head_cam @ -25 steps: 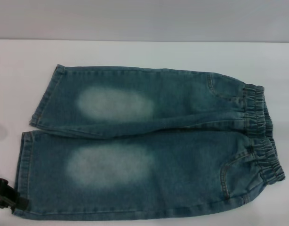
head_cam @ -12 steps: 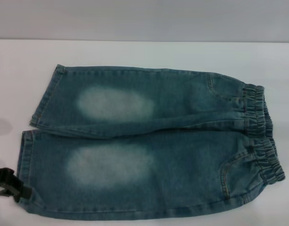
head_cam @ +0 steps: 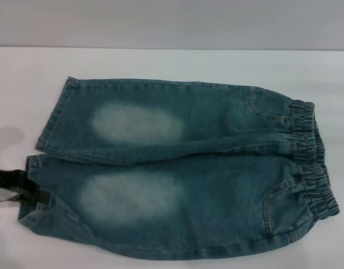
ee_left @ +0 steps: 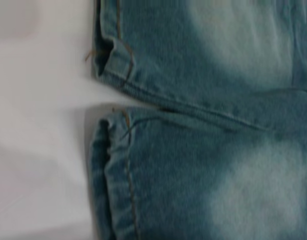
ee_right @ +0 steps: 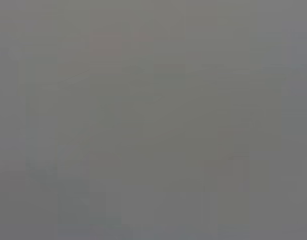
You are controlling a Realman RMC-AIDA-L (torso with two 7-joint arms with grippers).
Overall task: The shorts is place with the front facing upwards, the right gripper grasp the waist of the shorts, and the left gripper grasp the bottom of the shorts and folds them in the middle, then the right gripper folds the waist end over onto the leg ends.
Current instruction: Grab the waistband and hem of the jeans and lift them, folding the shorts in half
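At the near-left corner of the shorts (head_cam: 183, 168), spread lengthwise across the white surface (head_cam: 161, 61), the left claw (head_cam: 18, 188) pinched the near leg's hem (head_cam: 31, 190), the waistband (head_cam: 312, 162) lying far to its right.

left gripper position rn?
Head view, far left: the left gripper sits at the hem of the near leg of the shorts.
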